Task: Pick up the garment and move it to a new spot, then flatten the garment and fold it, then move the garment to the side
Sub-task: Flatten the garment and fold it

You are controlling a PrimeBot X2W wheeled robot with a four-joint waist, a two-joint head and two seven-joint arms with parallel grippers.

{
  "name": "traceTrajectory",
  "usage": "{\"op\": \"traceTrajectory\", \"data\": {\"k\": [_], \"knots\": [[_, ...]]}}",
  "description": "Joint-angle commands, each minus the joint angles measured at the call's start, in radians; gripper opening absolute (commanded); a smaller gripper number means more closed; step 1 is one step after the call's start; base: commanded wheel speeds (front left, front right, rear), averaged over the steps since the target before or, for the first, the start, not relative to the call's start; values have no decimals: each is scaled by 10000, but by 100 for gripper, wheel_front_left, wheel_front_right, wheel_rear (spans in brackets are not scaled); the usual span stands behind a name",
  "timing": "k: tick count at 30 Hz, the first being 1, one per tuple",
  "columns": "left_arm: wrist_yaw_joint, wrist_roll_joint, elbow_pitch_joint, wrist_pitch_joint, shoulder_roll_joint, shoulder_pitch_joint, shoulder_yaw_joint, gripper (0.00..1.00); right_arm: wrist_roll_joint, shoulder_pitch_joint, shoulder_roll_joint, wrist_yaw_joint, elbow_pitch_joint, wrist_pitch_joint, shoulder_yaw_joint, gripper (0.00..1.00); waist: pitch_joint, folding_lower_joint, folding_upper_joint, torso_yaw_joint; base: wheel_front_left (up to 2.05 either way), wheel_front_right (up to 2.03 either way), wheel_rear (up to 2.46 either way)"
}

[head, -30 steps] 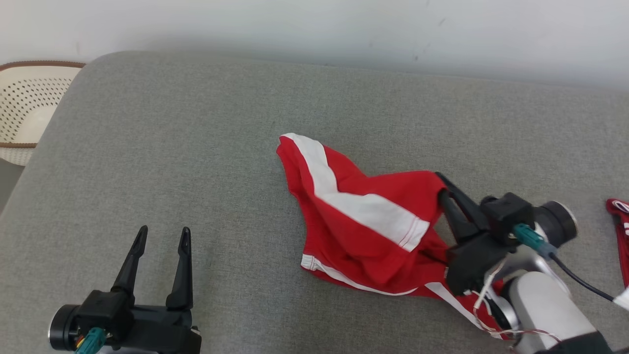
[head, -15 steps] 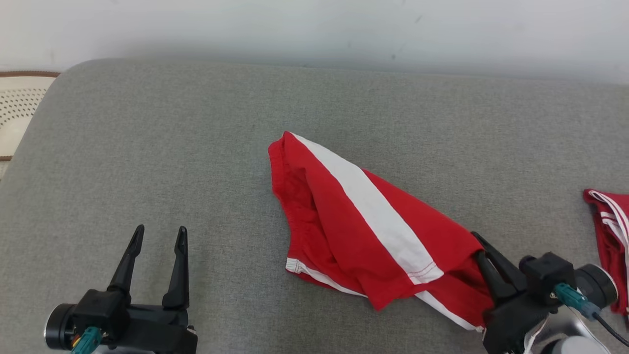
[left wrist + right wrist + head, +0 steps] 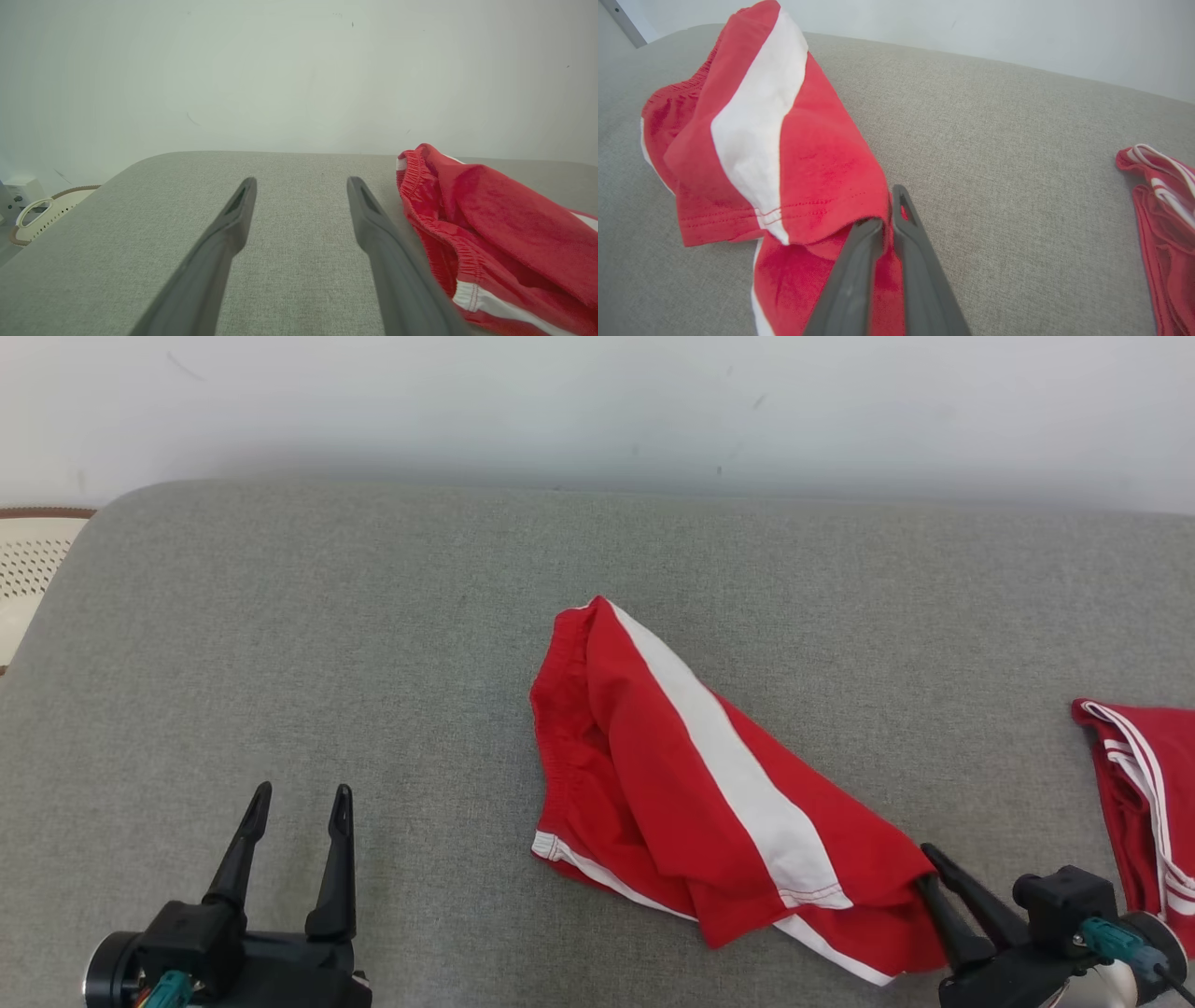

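Note:
The garment [image 3: 709, 793], red shorts with a broad white stripe, lies crumpled on the grey cushion [image 3: 280, 616], stretched from the middle toward the near right. My right gripper [image 3: 924, 863] is at its near right corner, shut on a fold of the red cloth. In the right wrist view the garment [image 3: 775, 154] lies ahead and left, and the right gripper [image 3: 887, 210] pinches its hem between both fingers. My left gripper [image 3: 303, 793] hovers open at the near left with nothing in it. In the left wrist view the left gripper [image 3: 302, 184] points past the garment [image 3: 490, 224], whose waistband lies just to its right.
Another red garment with thin white stripes [image 3: 1139, 784] lies at the cushion's right edge, also seen in the right wrist view [image 3: 1157, 210]. A perforated cream basket [image 3: 28, 569] stands off the cushion's left end. A pale wall runs behind the cushion.
My right gripper has drawn back toward the near right edge with the garment's corner, pulling the cloth down flatter and longer. The head camera has shifted. The left gripper stays open.

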State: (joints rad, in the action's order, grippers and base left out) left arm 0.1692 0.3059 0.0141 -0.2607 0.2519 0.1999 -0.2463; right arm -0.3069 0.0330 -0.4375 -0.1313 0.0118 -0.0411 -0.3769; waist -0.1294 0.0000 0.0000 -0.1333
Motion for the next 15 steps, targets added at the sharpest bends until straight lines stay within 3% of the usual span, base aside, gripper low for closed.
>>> {"op": "traceTrajectory", "data": {"k": [1,8,15], "knots": [[27,-21,21,-41,5,-179,9,100,-147,28,111,9,-125,125,114,100,32,0,0,5,0,0,0],[79,18,-8,-41,68,-228,70,100,-107,-261,898,9,-470,645,1336,100,73,0,0,54,0,0,0],[247,36,-91,-3,165,-358,186,100,558,-423,2127,9,288,1392,3345,100,178,0,0,256,0,0,0]]}}
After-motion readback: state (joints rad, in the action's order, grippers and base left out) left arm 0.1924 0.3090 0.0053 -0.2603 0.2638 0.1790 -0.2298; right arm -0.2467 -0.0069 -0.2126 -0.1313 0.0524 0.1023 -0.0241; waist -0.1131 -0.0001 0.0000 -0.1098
